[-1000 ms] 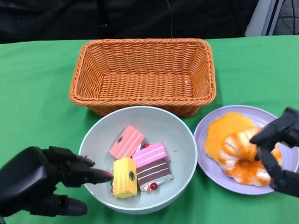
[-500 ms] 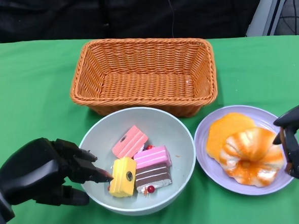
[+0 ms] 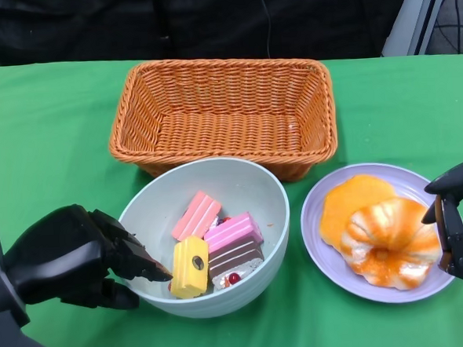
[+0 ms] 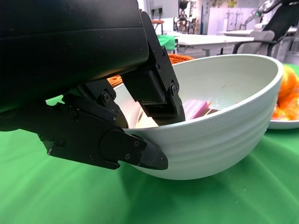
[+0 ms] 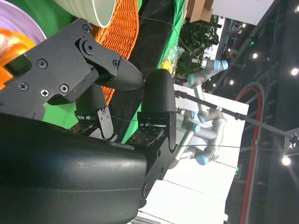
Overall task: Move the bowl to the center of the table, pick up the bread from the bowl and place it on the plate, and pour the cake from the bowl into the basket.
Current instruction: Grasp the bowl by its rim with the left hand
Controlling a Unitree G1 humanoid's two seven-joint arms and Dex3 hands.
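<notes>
Left hand (image 3: 71,258) straddles the near-left rim of the bowl (image 3: 248,180), fingers inside and outside the wall; bowl tilted on the green counter (image 3: 41,138), just before the basket (image 3: 222,115). Cake pieces (image 3: 216,249) lie inside. Right hand (image 3: 458,222), closed with fingers together, hovers at the plate's (image 3: 317,231) right edge; bread (image 3: 385,243) rests on the plate.

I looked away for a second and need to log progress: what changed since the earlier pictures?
The left hand pressed against the bowl rim and tipped its near side up, sliding the cake pieces. The right hand drew back off the bread. Basket and plate stayed put.
</notes>
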